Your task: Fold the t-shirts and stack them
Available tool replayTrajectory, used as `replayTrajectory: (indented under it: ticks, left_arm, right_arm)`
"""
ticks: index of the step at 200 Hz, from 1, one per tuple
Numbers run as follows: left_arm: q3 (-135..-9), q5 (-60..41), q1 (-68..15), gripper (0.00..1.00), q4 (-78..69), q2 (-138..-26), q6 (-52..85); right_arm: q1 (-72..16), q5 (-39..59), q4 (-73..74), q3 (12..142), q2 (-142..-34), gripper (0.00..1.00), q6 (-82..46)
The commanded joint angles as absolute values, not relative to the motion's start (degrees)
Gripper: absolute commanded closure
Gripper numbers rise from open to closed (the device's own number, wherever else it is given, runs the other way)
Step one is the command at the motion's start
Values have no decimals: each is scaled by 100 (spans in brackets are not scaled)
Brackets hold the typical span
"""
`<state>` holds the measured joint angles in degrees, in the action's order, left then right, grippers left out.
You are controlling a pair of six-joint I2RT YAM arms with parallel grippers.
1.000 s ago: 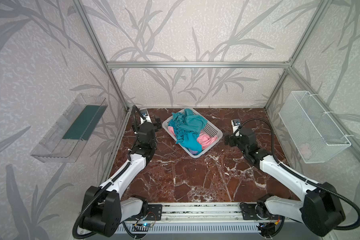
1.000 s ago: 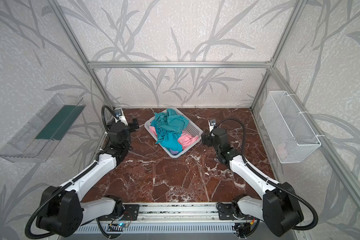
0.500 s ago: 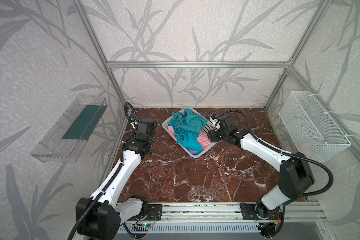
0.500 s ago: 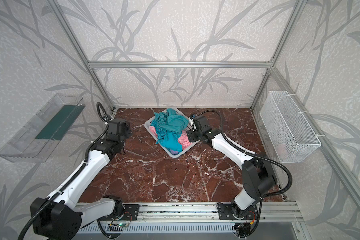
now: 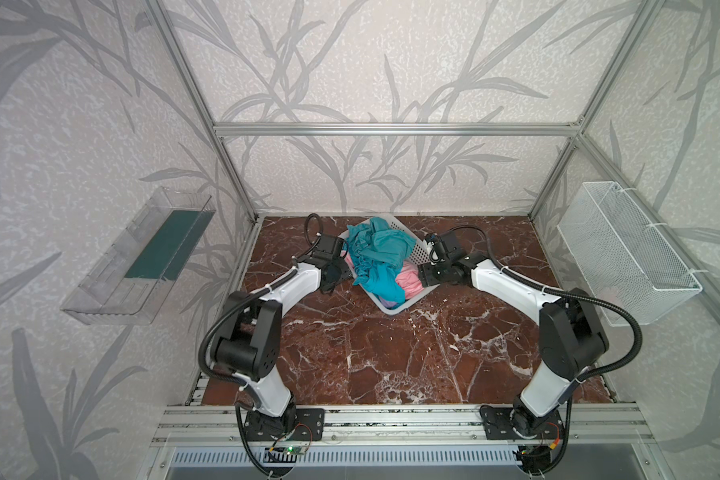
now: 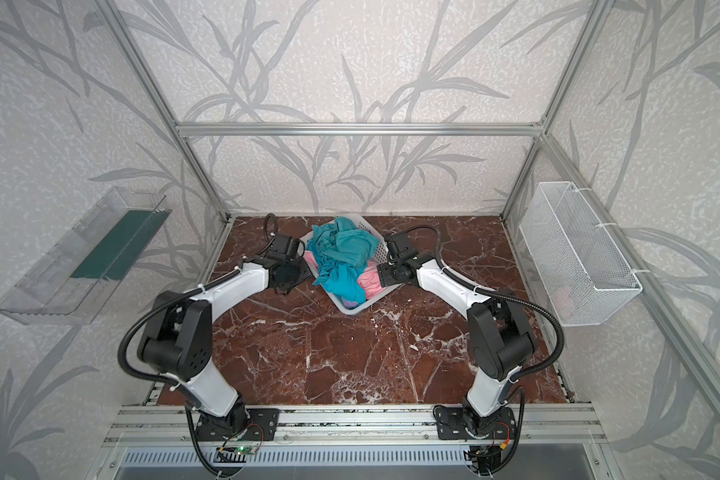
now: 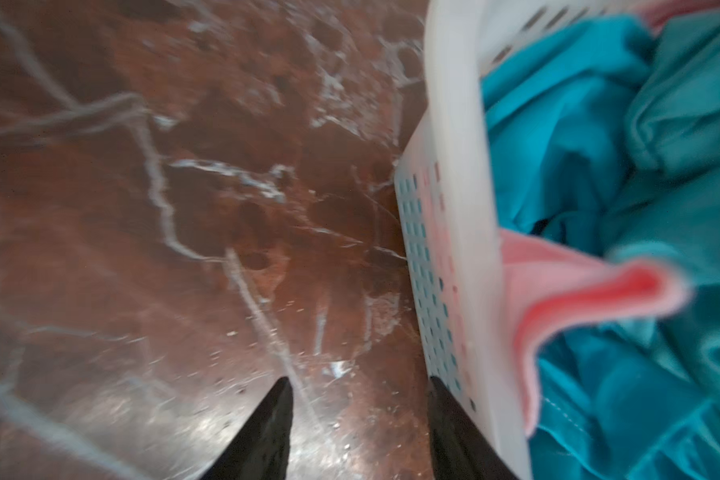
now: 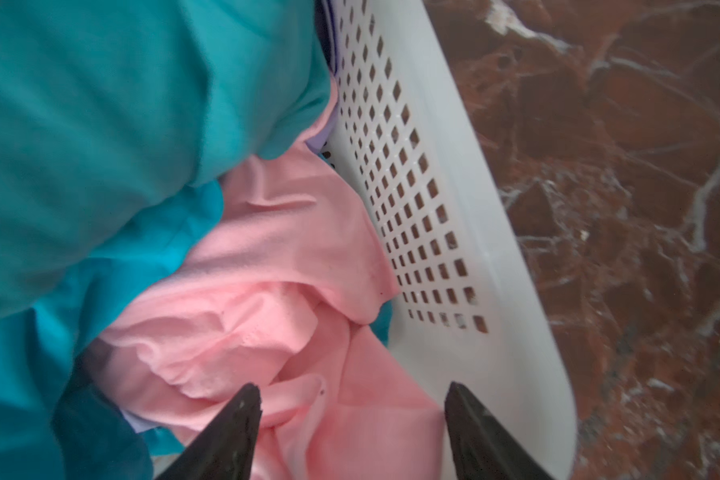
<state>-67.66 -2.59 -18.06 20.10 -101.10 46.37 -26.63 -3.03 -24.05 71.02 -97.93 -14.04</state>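
Unfolded t-shirts (image 5: 377,257), teal over pink, lie heaped in the basket (image 5: 391,311); the left gripper (image 7: 359,380) hangs parted and empty just outside its wall, the right gripper (image 8: 353,385) parted above the pink shirt (image 8: 292,249) inside, so a basket shift looks next: move it to the right, shirts still inside.

A grey perforated plastic basket (image 5: 417,248) sits toward the back of a reddish-brown marble tabletop (image 5: 391,353). A clear plastic tray (image 5: 100,299) with a dark green liner (image 5: 163,245) hangs on the left wall, a white wire basket (image 5: 624,253) on the right. Leaf-patterned wallpaper (image 5: 350,62) backs an aluminium frame (image 5: 391,129).
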Motion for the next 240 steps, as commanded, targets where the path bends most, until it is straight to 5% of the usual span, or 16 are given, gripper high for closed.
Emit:
replayTrajectory:
  ticks: [1,60,142,152,165,180,190,205,240]
  left_arm:
    - [-7361,-778,-2300,49,1805,-10562,4738]
    - [-8866,-1272,-3195,51,1809,-11683,4688]
    - [-8155,-882,-2909,47,2269,-10473,4166]
    - [-8012,-873,-2854,33,2298,-10274,4151]
    - [-7850,-779,-2819,22,2328,-10027,4102]
    - [-7695,-587,-2810,21,2323,-9774,4044]
    - [-7594,-441,-2805,21,2276,-9630,4043]
    - [-7451,-355,-2780,21,2148,-9415,4056]
    - [-7382,-188,-2749,21,2208,-9039,4026]
  right_arm:
    - [-2276,-658,-3043,6753,-9253,27,-1750]
    - [-2171,-891,-2899,7126,-8336,15,-1622]
    - [-1864,-847,-2815,8945,-10567,14,-1432]
    - [-1767,-759,-2764,9052,-10779,15,-1520]
    - [-1657,-438,-2571,9131,-10999,24,-1547]
    - [-1592,45,-2485,9334,-11183,76,-1501]
    - [-1615,278,-2517,9498,-11202,92,-1494]
    - [-1769,280,-2425,9561,-10997,100,-1419]
    - [-2599,-261,-2129,9480,-9974,100,-707]
